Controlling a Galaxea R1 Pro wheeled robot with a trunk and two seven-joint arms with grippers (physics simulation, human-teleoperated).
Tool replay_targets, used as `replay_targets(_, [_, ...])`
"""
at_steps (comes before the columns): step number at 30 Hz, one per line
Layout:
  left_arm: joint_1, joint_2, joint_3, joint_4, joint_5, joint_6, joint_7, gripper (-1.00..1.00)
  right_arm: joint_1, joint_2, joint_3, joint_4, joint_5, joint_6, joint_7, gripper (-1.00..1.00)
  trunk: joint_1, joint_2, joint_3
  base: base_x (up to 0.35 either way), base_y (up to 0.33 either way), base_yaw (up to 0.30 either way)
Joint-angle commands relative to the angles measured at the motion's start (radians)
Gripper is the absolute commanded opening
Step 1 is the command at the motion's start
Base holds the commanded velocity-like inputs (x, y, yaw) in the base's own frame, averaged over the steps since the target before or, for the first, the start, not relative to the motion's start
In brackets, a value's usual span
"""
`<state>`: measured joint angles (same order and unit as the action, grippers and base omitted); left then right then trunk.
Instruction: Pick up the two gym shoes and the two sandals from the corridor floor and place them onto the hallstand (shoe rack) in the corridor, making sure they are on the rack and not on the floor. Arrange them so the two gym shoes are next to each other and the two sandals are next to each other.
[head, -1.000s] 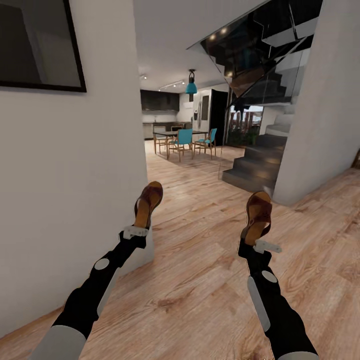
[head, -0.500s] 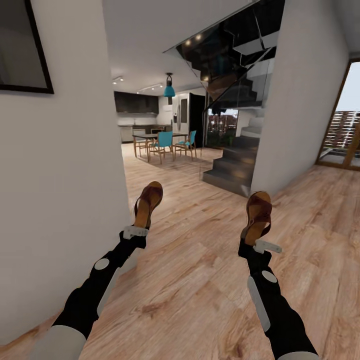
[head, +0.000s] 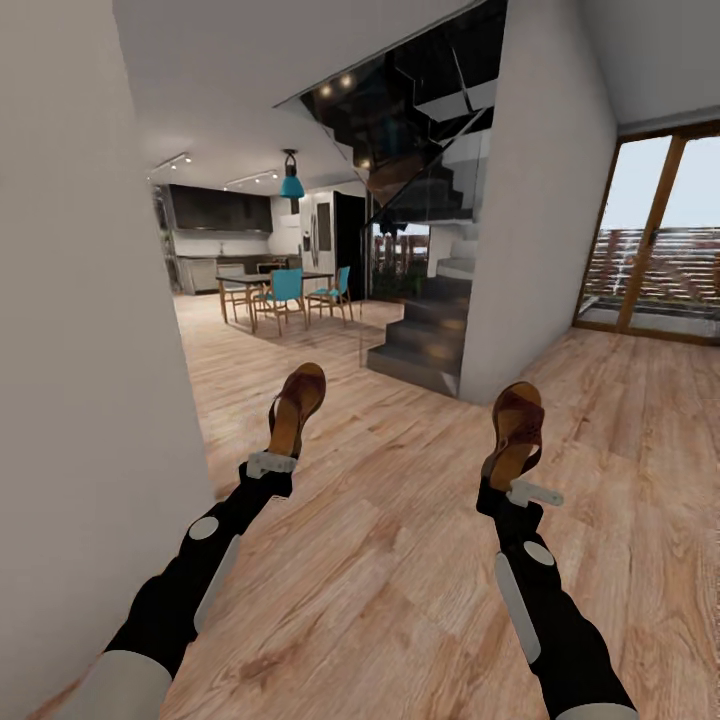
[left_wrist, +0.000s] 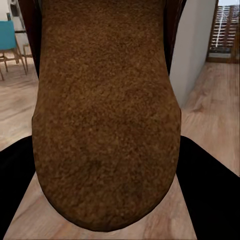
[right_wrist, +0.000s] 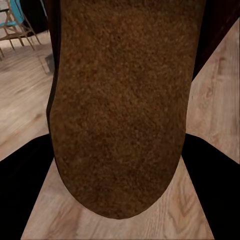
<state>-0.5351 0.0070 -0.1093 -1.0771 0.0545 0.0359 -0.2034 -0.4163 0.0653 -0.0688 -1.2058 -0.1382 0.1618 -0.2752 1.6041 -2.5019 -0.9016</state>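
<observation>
Left end effector (head: 272, 462) pinched one sandal (head: 296, 405) at the heel, toe pointing up and away. Right end effector (head: 512, 488) pinched the other sandal (head: 517, 432) the same way. Both were held above the corridor floor (head: 400, 560), well apart. White wall (head: 80, 400) close on left; staircase (head: 425, 335) and dining chairs (head: 290, 292) far ahead. Wrist views: brown soles (left_wrist: 107, 115) (right_wrist: 122, 107) up close.

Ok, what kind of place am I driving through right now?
Looks like a home's ground-floor hallway opening onto other rooms: a dark staircase ahead, a dining table with teal chairs and a kitchen behind it, and wood-plank floor. Each gripper carries a sandal.
</observation>
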Motion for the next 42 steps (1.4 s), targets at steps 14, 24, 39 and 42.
replay_targets(14, [0.000, 0.001, -0.001, -0.001, 0.005, 0.003, -0.002, -1.00, -0.001, 0.001, 0.000, -0.001, -0.006, 0.004, -0.002, -1.00, 0.000, 0.000, 0.013, 0.345, 0.000, -0.267])
replay_targets(24, [0.000, 0.001, -0.001, -0.001, 0.005, 0.004, -0.002, -1.00, -0.001, 0.001, 0.000, -0.001, -0.006, 0.004, -0.003, -1.00, 0.000, 0.000, 0.019, 0.346, 0.000, -0.280])
replay_targets(39, [0.000, 0.001, -0.001, -0.001, 0.005, 0.003, -0.002, -1.00, -0.001, 0.001, 0.000, -0.001, -0.006, 0.004, -0.003, -1.00, 0.000, 0.000, 0.020, 0.346, -0.010, -0.300])
replay_targets(42, [0.000, 0.001, -0.001, -0.001, 0.006, 0.003, -0.002, -1.00, -0.001, 0.001, 0.000, -0.001, -0.006, 0.004, -0.003, -1.00, 0.000, 0.000, 0.020, 0.345, -0.107, -0.300])
